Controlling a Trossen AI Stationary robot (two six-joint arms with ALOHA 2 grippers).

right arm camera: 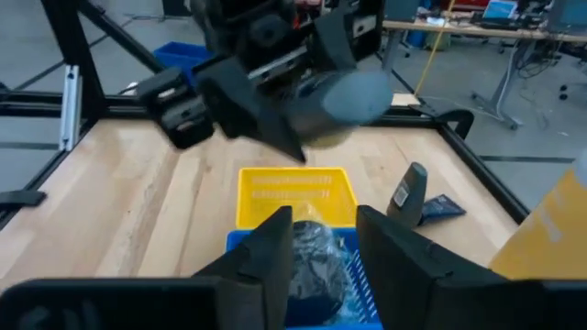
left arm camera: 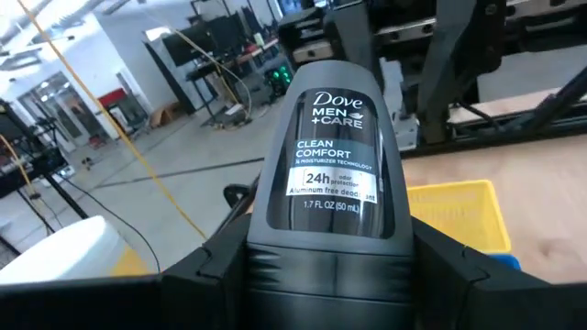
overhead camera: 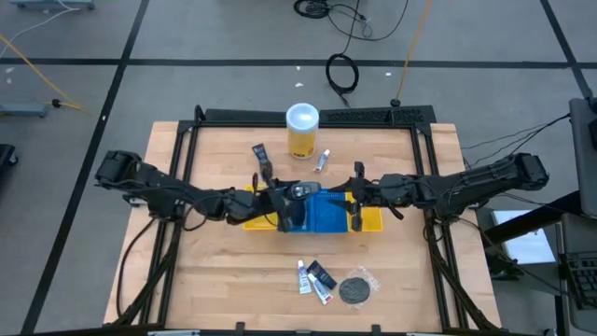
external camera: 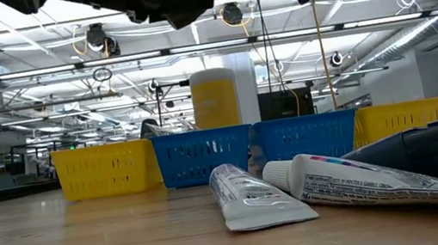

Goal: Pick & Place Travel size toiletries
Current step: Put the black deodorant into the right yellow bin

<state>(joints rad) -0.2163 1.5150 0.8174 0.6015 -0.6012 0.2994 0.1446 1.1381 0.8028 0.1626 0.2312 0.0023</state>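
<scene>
Grey deodorant stick (left arm camera: 335,174) pinched in left hand (left arm camera: 330,275) over blue tray (overhead camera: 322,213), right hand (right arm camera: 323,252) fingers spread above tray w/ wrapped disc (right arm camera: 316,257) between.

wooden table (overhead camera: 215,280), trays (overhead camera: 368,220), tubes (overhead camera: 312,278), canister (overhead camera: 302,131)

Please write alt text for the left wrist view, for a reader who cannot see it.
The left end effector holds a dark Dove Men+Care deodorant upright between its fingers. A yellow tray stands behind it on the wooden table.
</scene>
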